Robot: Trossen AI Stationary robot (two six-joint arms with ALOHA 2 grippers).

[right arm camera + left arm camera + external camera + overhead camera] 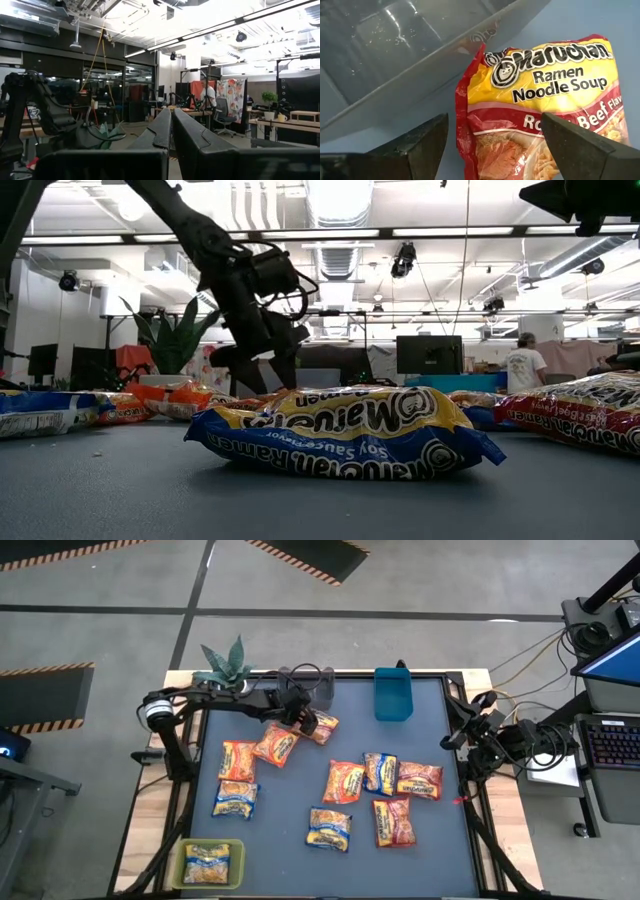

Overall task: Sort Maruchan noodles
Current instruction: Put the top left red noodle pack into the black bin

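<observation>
Several Maruchan packets lie flat on the dark table. A red-pink roast beef packet (545,95) lies at the far middle (322,726), beside a clear grey bin (395,55). My left gripper (495,125) is open just over it, one finger on each side of its end, pointing down; it also shows in the high view (310,723) and the low view (262,375). Orange packets (277,745) (238,760) (343,782), yellow-blue ones (236,800) (329,828) (380,772) and red-pink ones (420,780) (393,822) lie around. My right gripper (171,125) is shut and empty at the table's right edge (462,735).
A blue bin (393,695) stands at the far edge, right of the grey bin (305,682). A green bin (210,865) at the near left holds a yellow-blue packet. A potted plant (228,665) stands at the far left corner. People show in the room behind.
</observation>
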